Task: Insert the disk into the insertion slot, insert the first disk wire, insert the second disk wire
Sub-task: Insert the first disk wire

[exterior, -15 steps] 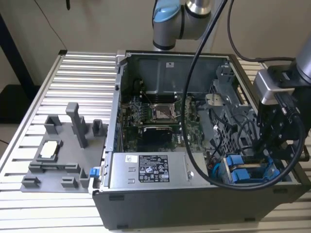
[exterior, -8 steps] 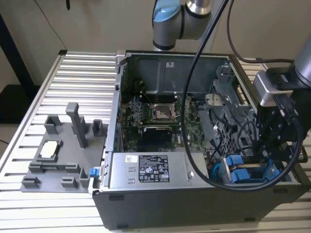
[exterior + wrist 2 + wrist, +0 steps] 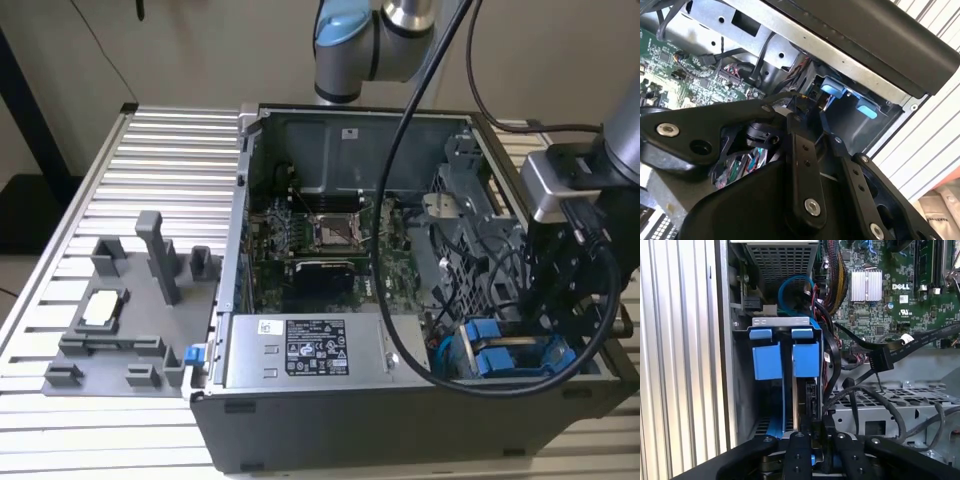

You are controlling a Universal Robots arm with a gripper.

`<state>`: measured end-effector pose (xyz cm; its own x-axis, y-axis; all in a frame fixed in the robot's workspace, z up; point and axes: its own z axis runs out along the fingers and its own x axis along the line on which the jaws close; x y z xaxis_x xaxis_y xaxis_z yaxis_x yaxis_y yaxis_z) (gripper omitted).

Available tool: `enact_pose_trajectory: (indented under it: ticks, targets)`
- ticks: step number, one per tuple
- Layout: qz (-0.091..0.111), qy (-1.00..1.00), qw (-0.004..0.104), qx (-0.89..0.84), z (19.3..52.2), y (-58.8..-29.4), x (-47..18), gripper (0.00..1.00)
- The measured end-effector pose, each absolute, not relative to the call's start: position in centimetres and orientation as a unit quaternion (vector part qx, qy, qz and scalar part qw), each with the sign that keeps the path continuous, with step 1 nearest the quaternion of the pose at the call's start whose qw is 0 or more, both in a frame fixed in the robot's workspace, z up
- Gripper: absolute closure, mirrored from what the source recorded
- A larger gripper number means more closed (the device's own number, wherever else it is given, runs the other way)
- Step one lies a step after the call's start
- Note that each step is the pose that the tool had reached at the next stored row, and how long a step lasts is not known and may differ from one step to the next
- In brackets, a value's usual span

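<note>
Closest to both wrist cams is the gripper (image 3: 816,434), its black links low in front. Its fingers (image 3: 797,456) stand near together w/ only a thin gap btw them. I judge they are clenched on a black plug (image 3: 808,400), but what exactly they pinch I cannot confirm. That plug sits against the end of the disk (image 3: 805,360). The disk is seated in the insertion slot (image 3: 782,321) of the grey drive cage, just beside the other blue carrier (image 3: 766,361). So step one looks done, and I think the work is at the wires.

The disk's blue end faces the open side of the PC case (image 3: 300,420), prob. so its ports can be reached from above. A loose black cable (image 3: 883,360) hangs near, over the cage and beside the motherboard (image 3: 880,305).
</note>
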<state>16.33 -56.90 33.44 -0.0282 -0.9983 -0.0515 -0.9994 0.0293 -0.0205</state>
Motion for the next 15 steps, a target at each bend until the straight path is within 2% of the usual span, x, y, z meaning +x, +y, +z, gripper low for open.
enact_pose_trajectory:
  ticks: [1, 15]
  targets:
    - [0.011, 0.717, 0.025, -0.697, 33.7, -56.9, 16.3, 0.73]
    - [0.011, 0.717, 0.026, -0.697, 39.2, -56.9, 16.3, 0.73]
